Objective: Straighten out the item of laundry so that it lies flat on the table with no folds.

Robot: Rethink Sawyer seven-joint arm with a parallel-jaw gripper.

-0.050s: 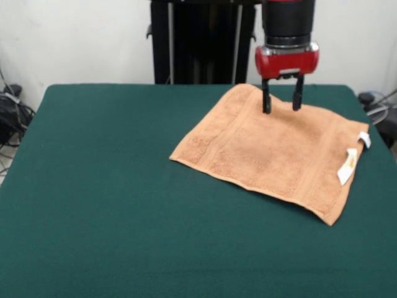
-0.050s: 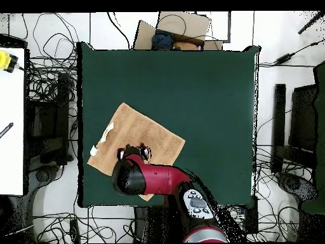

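Currently the towel (image 1: 273,152) is lying spread out on the table (image 1: 105,205), turned at an angle, with no fold showing and its white tags (image 1: 347,166) sitting along one short edge. The gripper (image 1: 281,109) is hanging over the towel's far edge, fingers (image 1: 267,99) spread apart; the tips are well above the cloth, not touching it.
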